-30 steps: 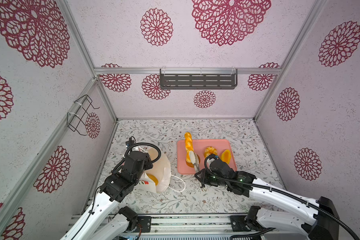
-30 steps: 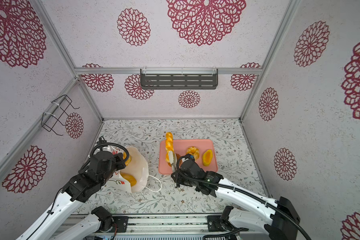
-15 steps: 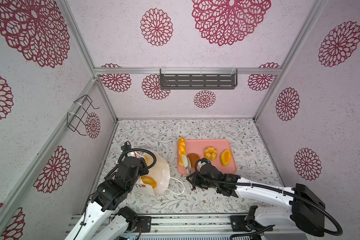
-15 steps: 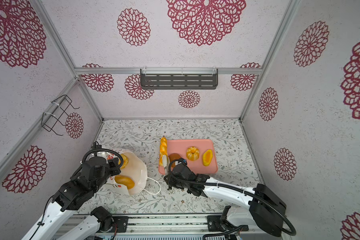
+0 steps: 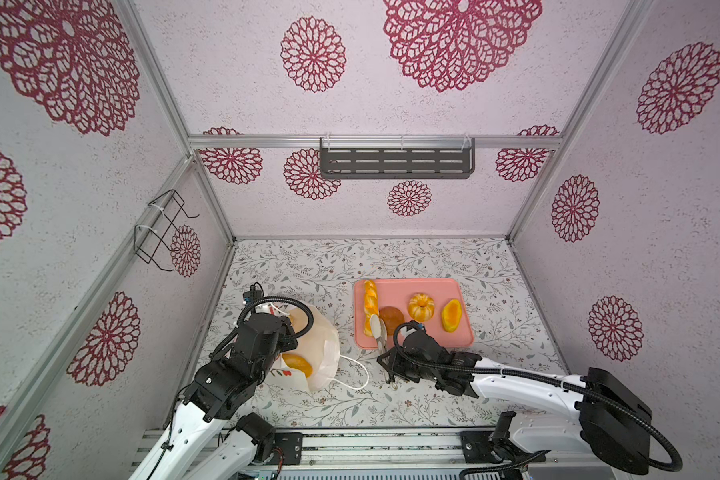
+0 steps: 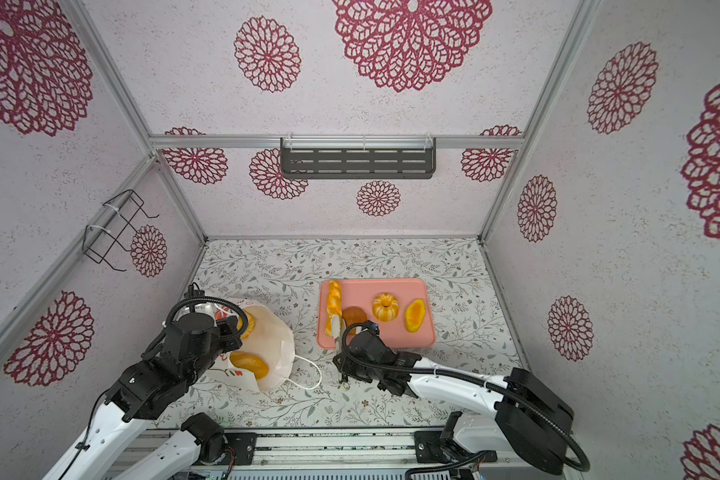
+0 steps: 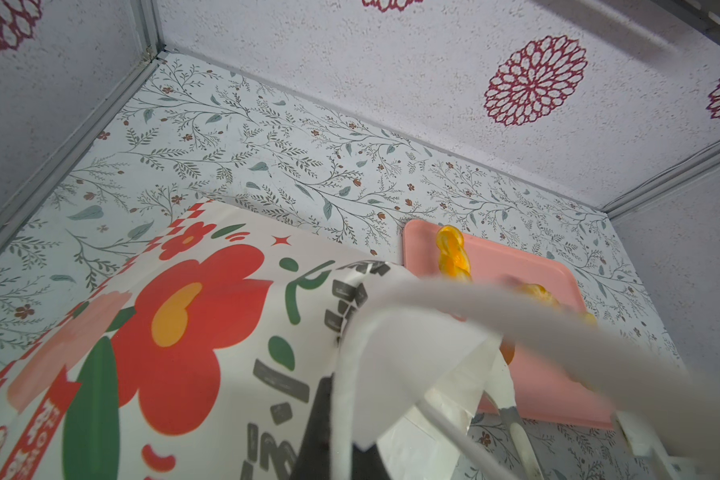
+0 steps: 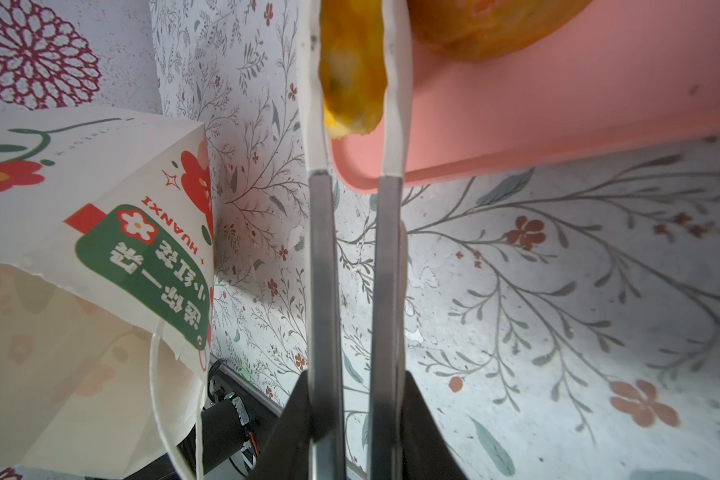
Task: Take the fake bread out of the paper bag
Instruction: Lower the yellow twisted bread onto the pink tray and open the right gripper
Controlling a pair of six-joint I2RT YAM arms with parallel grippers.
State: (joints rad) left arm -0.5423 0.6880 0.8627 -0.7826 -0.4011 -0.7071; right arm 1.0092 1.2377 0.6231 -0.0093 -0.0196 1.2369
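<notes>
The tabletop (image 5: 391, 262) carries two big things. The bag (image 5: 323, 349) sits toward the left edge, standing upright with its mouth gaping toward the top views. The tray (image 5: 433, 291) lies flat a little right of centre.

Inside the bag a loaf (image 5: 298, 365) shows at the front side of the mouth. A second loaf (image 5: 296, 321) shows at the back side, partly under the left arm. One cord handle (image 5: 360, 374) trails onto the tabletop between bag and tray.

On the tray, from its left rim to its right: the braid (image 5: 369, 301), the bun (image 5: 391, 318), the ring bun (image 5: 421, 306) and the oval (image 5: 451, 315), none of them touching another that I can tell.

The tongs (image 5: 378, 332) reach over the tray's front-left corner. Their white tips flank the braid's near end – close against it in the right wrist view.

The right gripper (image 8: 356, 415) has its fingers clamped on the tongs' metal arms. The left gripper (image 7: 341, 436) is pinched on the bag's rim – paper folds over its dark finger.
</notes>
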